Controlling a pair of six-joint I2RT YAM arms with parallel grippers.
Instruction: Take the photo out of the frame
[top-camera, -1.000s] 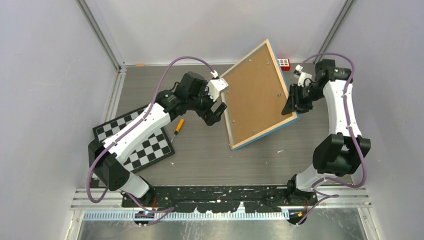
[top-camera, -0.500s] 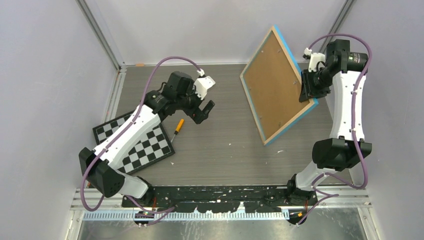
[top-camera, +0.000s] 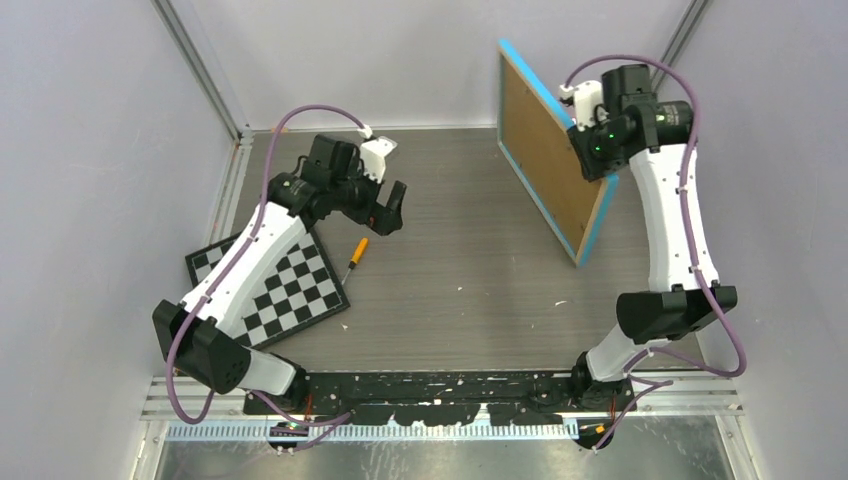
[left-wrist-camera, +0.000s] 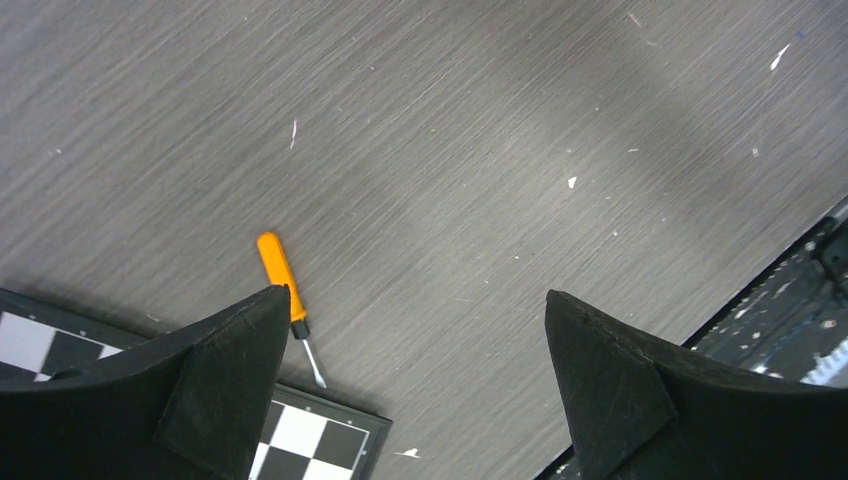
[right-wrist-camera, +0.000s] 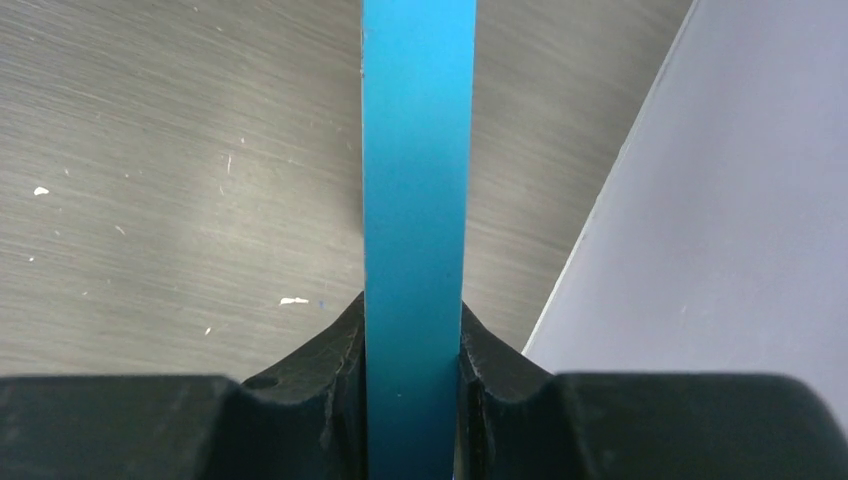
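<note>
Blue-bordered frame (top-camera: 548, 140), brown fibreboard back turned toward the left arm, held up nearly on edge over the right rear of the desk (top-camera: 470, 280). Whether its lowest corner touches the desk cannot be told. Right jaws: clenched on the frame's right-hand border, one finger on each face, the blue edge (right-wrist-camera: 412, 150) running straight up between them in the wrist view. Left jaws: released, spread wide, holding nothing, hovering above an orange-handled screwdriver (left-wrist-camera: 280, 275) that lies just beside the chequered board (top-camera: 290, 290). Contents: the photo is not in view, since the frame's face is turned from the overhead camera. By judgement it sits behind the backing. Step in hand, as judged: presenting the frame's back, backing not yet opened. The next move likely calls for the free left jaws to work whatever fastenings hold the fibreboard, too small to make out here, or for the frame to be laid face down first. Room: open space over the middle of the desk between the arms. The grey side wall (right-wrist-camera: 720, 200) stands close beside the frame on the right, so leftward is the safer swing.
</note>
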